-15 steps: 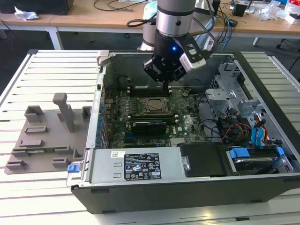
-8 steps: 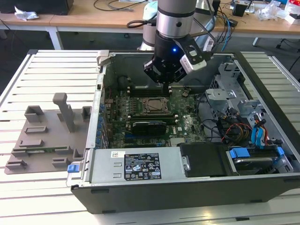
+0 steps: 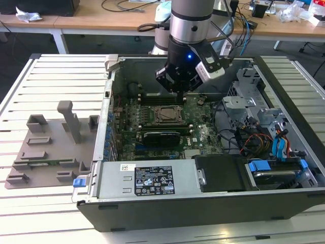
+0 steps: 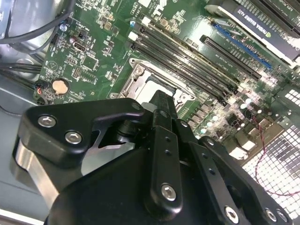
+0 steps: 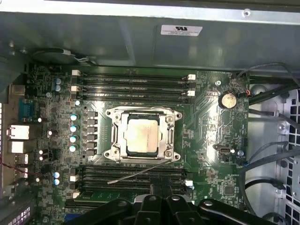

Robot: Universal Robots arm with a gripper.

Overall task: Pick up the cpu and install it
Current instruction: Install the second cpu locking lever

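Observation:
The cpu [image 5: 142, 136] is a pale silvery square lying flat in the motherboard socket, inside the silvery metal socket frame [image 5: 110, 136]. Its pale top also peeks out just past my fingertips in the second wrist view, cpu [image 4: 151, 87]. My gripper [image 3: 177, 90] hangs inside the open computer case a little above the socket [image 3: 165, 115]. In the first wrist view the gripper [image 5: 161, 191] shows over the memory slots beside the socket, fingers together with nothing between them. The thin wire socket lever [image 5: 138, 172] stands raised from the socket's corner.
The open computer case [image 3: 117, 152] lies on a slatted white table. A long black card [image 3: 161, 136] sits on the board in front of the socket, and drive cages with cables [image 3: 264, 132] fill the exterior view's right. A grey parts holder [image 3: 51, 147] rests at the left.

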